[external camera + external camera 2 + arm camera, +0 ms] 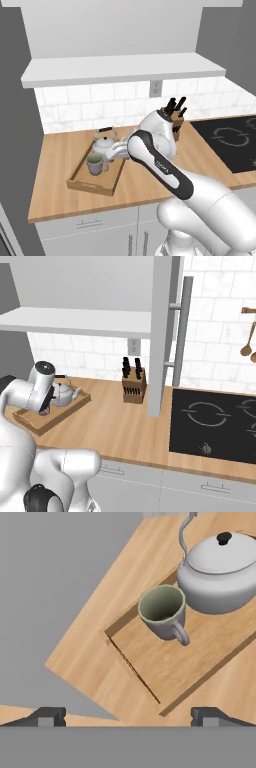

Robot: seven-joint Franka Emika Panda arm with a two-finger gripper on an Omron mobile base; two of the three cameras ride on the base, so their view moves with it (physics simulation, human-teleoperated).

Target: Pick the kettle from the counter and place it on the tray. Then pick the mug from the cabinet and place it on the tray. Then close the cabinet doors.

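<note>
My fingers (128, 716) spread wide and holding nothing, hovering above the tray (165, 677), grey-green mug (164, 612) upright on the tray just beside the silver kettle (220, 572), tray on the wooden counter (150, 180), cabinet door (162, 331) standing open

Even, soft, slightly blurry render

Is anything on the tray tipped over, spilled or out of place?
Nothing stands out. The kettle and the mug both stand upright inside the tray, close together, with no spill. The open pincer holds nothing.
</note>
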